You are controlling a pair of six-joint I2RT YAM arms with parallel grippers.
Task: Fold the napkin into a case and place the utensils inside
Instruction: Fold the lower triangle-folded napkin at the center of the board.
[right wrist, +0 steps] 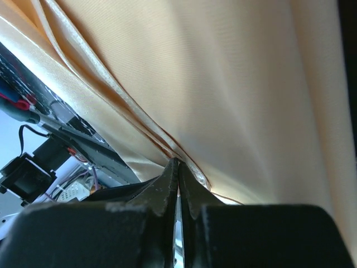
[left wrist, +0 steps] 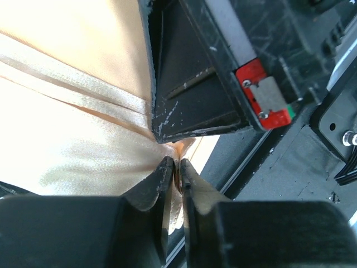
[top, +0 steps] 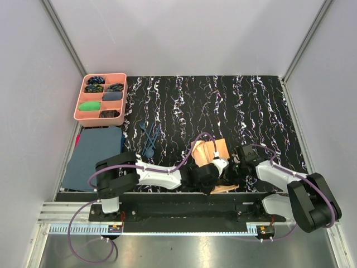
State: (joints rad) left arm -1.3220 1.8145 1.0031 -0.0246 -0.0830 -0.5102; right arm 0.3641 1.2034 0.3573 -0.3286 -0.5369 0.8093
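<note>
The peach-orange napkin [top: 209, 149] lies partly folded near the table's front edge, between the two arms, with layered edges showing. My left gripper [top: 216, 174] pinches a corner of the napkin [left wrist: 72, 111] between nearly closed fingertips [left wrist: 166, 167], and fabric shows in the narrow gap. In the right wrist view, my right gripper [right wrist: 178, 164] is shut on a layered hem of the napkin [right wrist: 223, 84]. In the top view the right gripper [top: 235, 166] sits at the napkin's right side, close to the left one. The dark blue utensils [top: 149, 137] lie on the table, left of the napkin.
A pink compartment tray [top: 78, 106] with small coloured bundles stands at the back left. In front of it a dark blue-grey cloth [top: 93, 156] lies flat. A black part of the other arm, with a red tag [left wrist: 262, 92], hangs close above the left fingertips.
</note>
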